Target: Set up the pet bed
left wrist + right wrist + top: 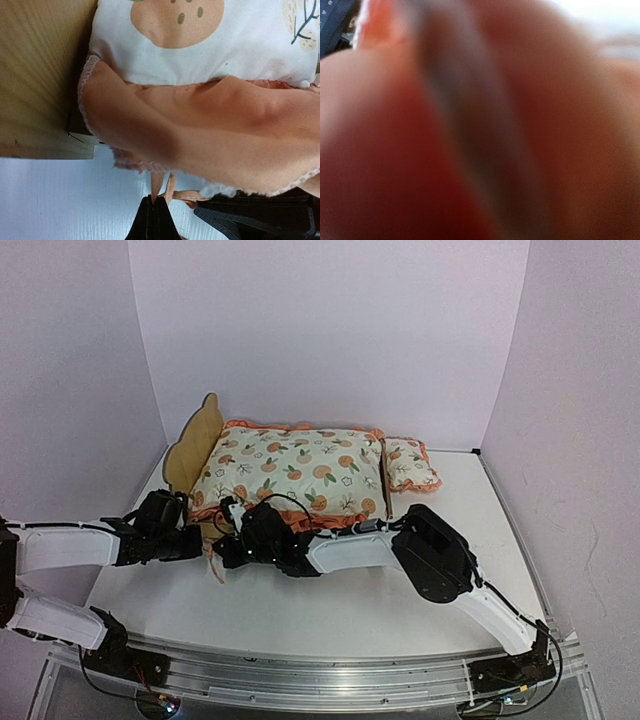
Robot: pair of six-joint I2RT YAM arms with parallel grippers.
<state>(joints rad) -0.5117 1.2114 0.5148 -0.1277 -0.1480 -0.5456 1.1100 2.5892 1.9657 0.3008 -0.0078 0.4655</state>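
Beside the pet bed (195, 445), a cushion tie (169, 187) is being pinched by the left gripper (156, 205), the right gripper (232, 535) being clenched.

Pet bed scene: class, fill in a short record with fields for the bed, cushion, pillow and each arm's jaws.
Bed: wooden bed, headboard at its left end.
Cushion: fruit-print cushion lying on the bed.
Pillow: small pillow on the table, right of the cushion.
Left jaws: shut on an orange tie below the cushion's frill.
Right jaws: shut at the cushion's near edge; any hold hidden.
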